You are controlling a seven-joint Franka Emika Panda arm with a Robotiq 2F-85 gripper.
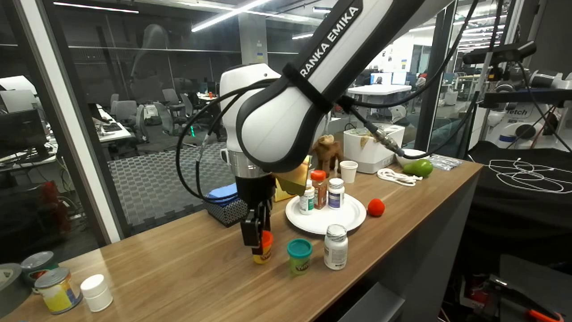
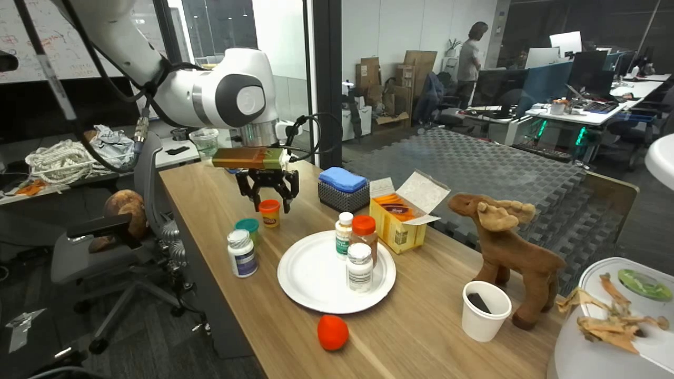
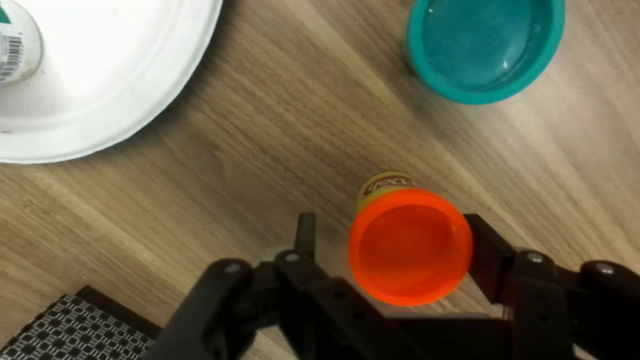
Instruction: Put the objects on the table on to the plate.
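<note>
A white plate (image 1: 313, 227) stands on the table with a green-labelled bottle (image 1: 307, 203), a red-capped jar (image 1: 319, 192) and a white bottle (image 1: 336, 197) upright on it. The yellow tub with orange lid (image 2: 269, 215) stands on the table beside the plate. My gripper (image 3: 392, 242) is open around this tub. The right finger is at the lid's edge in the wrist view; a gap shows on the left. The teal-lidded tub (image 3: 485, 45) and another white bottle (image 2: 242, 255) stand near it. A red ball-like object (image 1: 376, 207) lies beside the plate.
A black patterned box with blue cloth (image 2: 344, 192), an open yellow box (image 2: 400, 226), a moose toy (image 2: 513, 252) and a paper cup (image 2: 482, 316) stand around the plate. A can (image 1: 58, 290) and a white jar (image 1: 96, 293) stand at the table's far end.
</note>
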